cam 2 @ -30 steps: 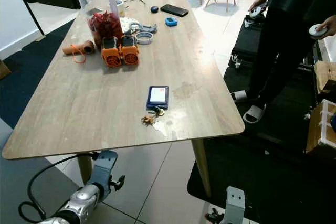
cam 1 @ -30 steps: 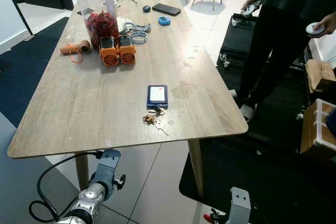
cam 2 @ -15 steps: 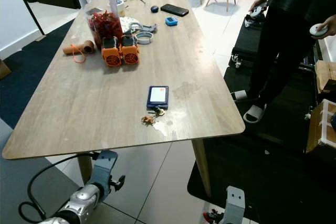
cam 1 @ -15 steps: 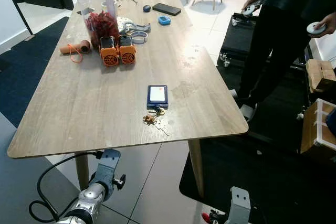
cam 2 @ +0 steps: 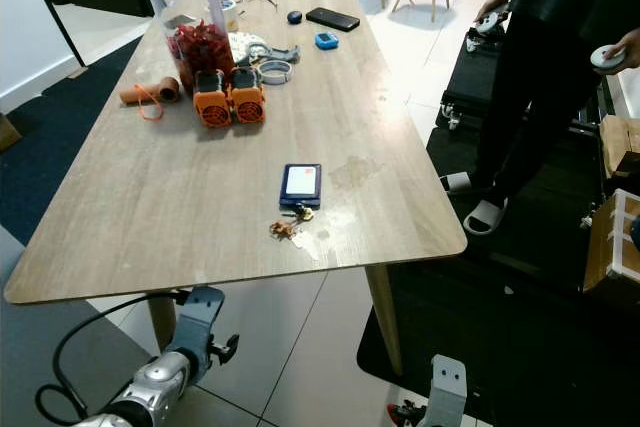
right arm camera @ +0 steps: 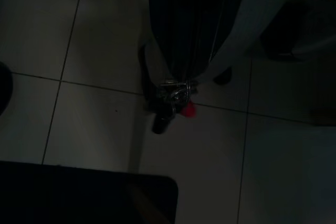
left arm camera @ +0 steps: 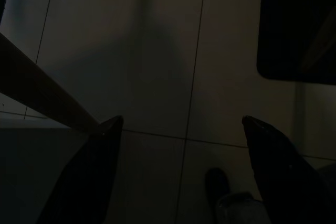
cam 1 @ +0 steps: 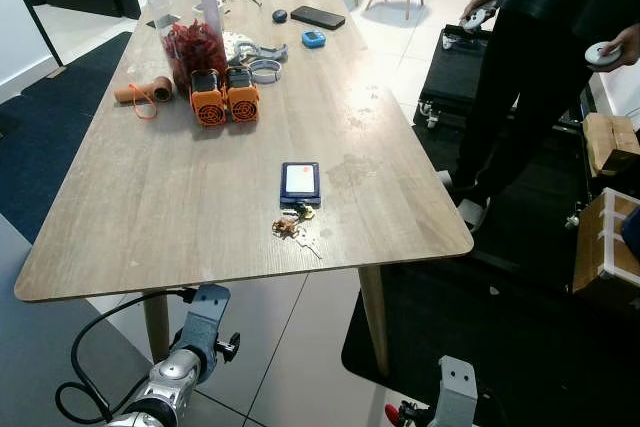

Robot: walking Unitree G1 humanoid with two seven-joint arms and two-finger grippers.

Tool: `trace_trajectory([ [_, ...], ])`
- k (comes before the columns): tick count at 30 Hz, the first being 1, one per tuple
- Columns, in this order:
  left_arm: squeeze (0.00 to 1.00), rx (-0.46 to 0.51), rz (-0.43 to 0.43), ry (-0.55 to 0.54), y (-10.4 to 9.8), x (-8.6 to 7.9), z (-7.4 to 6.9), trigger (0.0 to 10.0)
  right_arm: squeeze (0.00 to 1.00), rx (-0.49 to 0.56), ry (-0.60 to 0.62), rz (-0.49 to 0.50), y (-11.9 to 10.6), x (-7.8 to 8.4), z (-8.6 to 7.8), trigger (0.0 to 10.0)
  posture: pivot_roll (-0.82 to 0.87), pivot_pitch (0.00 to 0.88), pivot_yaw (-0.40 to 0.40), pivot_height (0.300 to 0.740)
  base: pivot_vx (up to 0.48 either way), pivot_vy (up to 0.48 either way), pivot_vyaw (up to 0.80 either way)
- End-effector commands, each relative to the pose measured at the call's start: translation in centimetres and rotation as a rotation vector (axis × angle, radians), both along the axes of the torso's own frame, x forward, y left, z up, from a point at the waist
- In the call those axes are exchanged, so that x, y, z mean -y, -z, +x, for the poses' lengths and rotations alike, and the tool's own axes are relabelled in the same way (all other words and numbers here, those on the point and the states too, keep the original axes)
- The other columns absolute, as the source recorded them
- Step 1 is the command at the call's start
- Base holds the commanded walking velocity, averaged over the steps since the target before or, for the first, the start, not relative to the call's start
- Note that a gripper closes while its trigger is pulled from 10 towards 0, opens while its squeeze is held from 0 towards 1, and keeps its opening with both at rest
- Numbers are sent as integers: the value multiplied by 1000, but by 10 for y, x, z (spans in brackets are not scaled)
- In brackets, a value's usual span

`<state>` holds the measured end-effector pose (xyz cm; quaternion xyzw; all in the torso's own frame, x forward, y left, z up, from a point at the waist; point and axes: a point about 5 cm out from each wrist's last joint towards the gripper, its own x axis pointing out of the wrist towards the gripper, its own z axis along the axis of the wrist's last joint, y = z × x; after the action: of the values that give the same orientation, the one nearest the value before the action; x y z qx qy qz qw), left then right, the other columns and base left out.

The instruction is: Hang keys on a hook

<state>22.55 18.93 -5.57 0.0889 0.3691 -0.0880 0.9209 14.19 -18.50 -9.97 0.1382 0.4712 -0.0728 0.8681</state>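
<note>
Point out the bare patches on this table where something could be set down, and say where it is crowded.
Bare wood runs along the table's near left side, from the orange devices down to the near edge, left of the blue card holder and keys. The right edge strip is bare too. It is crowded at the far end around the red-lidded jar.

We can't resolve single keys (cam 1: 295,226); the person (cam 1: 545,57) is cropped at the top edge; both wrist views are dark.

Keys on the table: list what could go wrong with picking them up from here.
1. The keys lie flat, touching the blue device; a grasp may drag it along.
2. They sit near the table edge; a nudge could push them off.
3. A person stands beside the table.
</note>
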Motion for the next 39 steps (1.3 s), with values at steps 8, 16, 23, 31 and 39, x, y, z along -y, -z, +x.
trace_trajectory([
  [8,0,-4,0,-14,0,-5,-2,10000,0,1,10,6,0,-2,-1,10000,83,27,4,740,-255,0,0],
  [16,0,-4,0,-11,1,-5,-2,10000,0,-1,9,6,1,-2,-1,10000,83,28,4,740,-254,0,0],
  [23,0,-4,1,-10,1,-5,-2,10000,0,-1,8,6,1,-2,-2,10000,84,29,4,740,-257,0,0],
  [31,0,-5,4,-5,0,-7,-3,10000,0,-2,8,9,1,-3,-2,10000,86,29,6,740,-256,0,0],
  [39,0,-7,13,-5,0,-8,-2,10000,0,-3,7,9,1,-4,-2,10000,88,30,6,740,-154,0,0],
])
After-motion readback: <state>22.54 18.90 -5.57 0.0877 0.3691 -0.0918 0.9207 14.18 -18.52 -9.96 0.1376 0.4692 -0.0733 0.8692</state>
